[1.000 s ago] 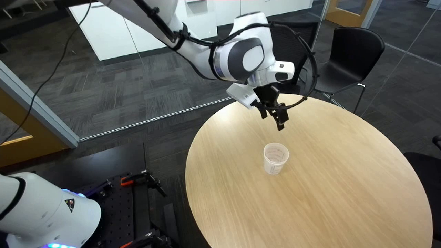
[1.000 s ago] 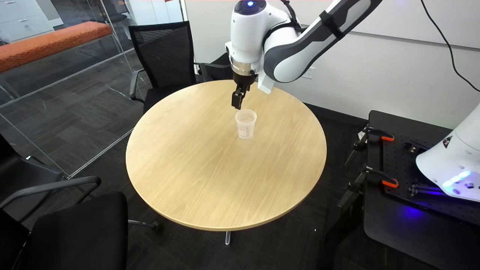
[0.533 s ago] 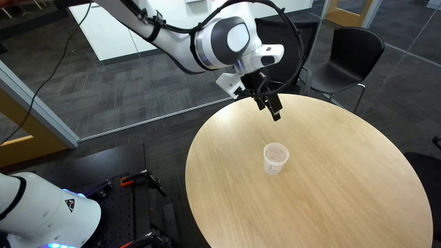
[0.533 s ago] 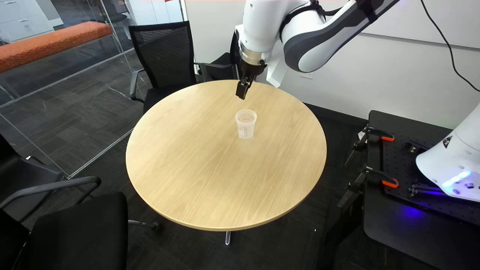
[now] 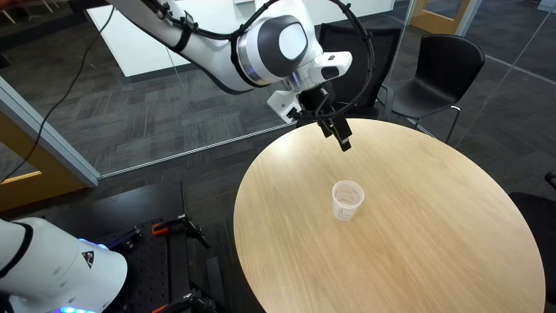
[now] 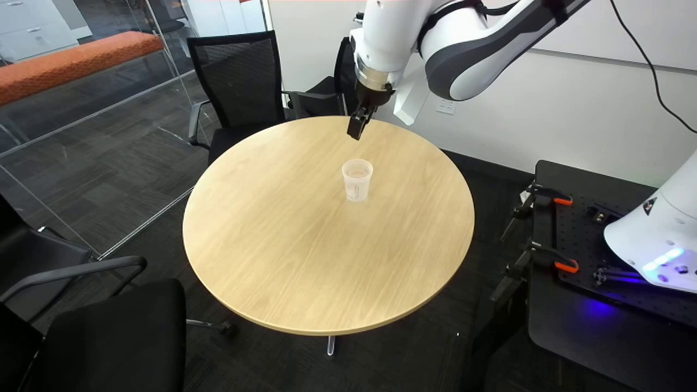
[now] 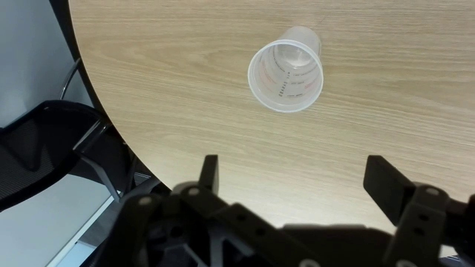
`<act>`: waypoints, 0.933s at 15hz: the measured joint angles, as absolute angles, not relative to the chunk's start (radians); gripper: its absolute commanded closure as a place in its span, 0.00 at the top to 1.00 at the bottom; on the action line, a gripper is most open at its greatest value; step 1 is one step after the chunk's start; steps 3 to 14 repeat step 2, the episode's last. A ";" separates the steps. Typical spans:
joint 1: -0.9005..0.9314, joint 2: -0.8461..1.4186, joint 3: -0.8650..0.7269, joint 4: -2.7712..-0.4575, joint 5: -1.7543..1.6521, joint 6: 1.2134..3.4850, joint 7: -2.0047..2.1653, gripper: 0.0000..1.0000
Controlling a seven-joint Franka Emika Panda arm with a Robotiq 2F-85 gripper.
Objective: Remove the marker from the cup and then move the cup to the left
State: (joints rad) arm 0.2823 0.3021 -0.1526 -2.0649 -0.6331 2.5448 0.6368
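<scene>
A: Where was the cup (image 7: 287, 70)?
B: Upright on the table (image 5: 417, 234), nothing visible inside. No view showed the marker.
A: So which step was in hand?
B: My read: marker removal looked done. Cup move either pending or finished, couldn't tell.
A: And the gripper (image 7: 292, 161)?
B: Spread wide, holding nothing, above the table and apart from the cup.
A: Next move, if pending?
B: Called for centering over the cup, straddling its wall, squeezing lightly; plastic probably would've flexed.
A: Room?
B: Table showed all around the cup, its edge well apart in both exterior views. Wrist view had a chair (image 7: 66, 126) just past that edge.
</scene>
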 measured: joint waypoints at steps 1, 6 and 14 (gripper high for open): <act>0.282 0.303 -0.152 -2.065 -0.633 2.545 0.637 1.00; 0.282 0.303 -0.152 -2.065 -0.633 2.545 0.637 1.00; 0.282 0.303 -0.152 -2.065 -0.633 2.545 0.637 1.00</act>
